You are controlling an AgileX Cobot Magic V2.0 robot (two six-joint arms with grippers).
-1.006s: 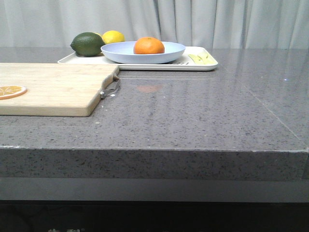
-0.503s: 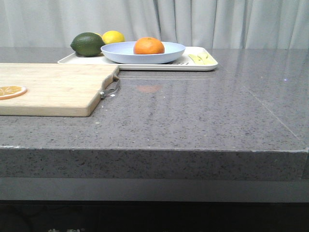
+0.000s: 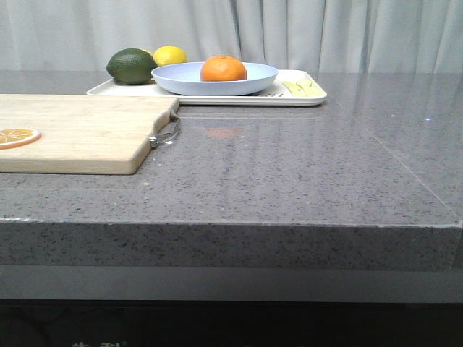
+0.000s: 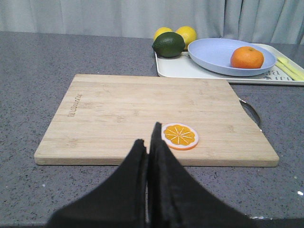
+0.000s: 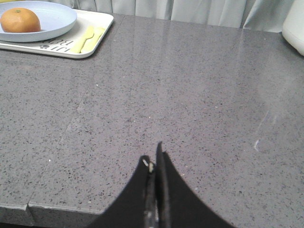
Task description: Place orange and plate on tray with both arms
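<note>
The orange (image 3: 223,69) sits in the pale blue plate (image 3: 188,78), and the plate rests on the white tray (image 3: 304,99) at the back of the table. They also show in the left wrist view: orange (image 4: 247,57), plate (image 4: 213,52), tray (image 4: 175,71). In the right wrist view the orange (image 5: 20,20), plate (image 5: 59,16) and tray (image 5: 97,31) sit at the top left corner. My left gripper (image 4: 147,142) is shut and empty, near the wooden board's near edge. My right gripper (image 5: 154,159) is shut and empty over bare countertop. Neither gripper shows in the front view.
A wooden cutting board (image 3: 79,134) with a dried orange slice (image 3: 16,136) lies at the left. A dark green fruit (image 3: 131,66) and a lemon (image 3: 169,56) sit on the tray's left end. Pale yellow cutlery (image 3: 302,87) lies on the tray's right end. The table's front edge (image 3: 231,225) is close.
</note>
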